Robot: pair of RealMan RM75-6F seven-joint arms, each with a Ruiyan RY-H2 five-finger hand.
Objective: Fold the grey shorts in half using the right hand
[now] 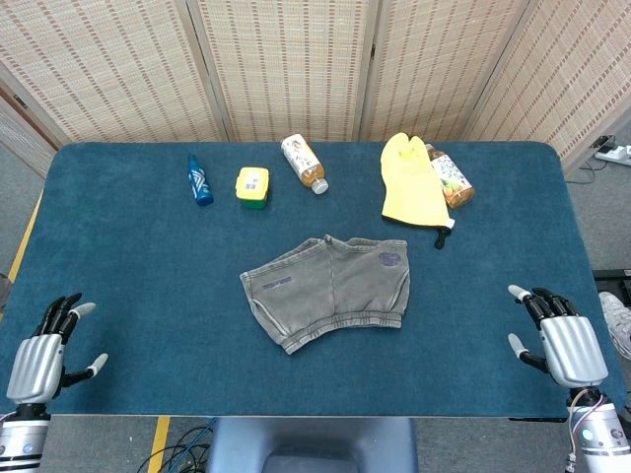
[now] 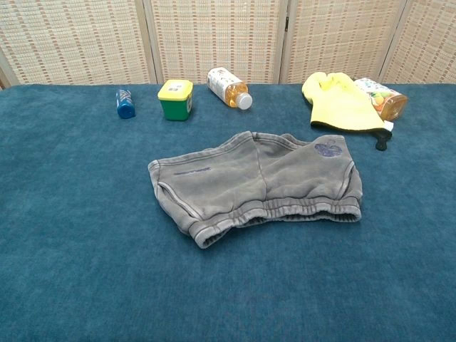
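grey shorts (image 1: 328,291) lie flat mid-counter (image 1: 138,286), unfolded. right robot hand (image 1: 560,338) spread, empty, near right edge. judgement: pinch the right leg hem, carry it across onto the left leg, edges aligned.

grey shorts (image 1: 328,292) lying flat mid-table, left hand (image 1: 44,350) and right hand (image 1: 562,340) hovering well apart either side of shorts, fingers spread, holding nothing, yellow glove (image 1: 412,183) lying beyond shorts

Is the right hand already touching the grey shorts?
No, the right hand hovers open near the table edge, well apart from the grey shorts.
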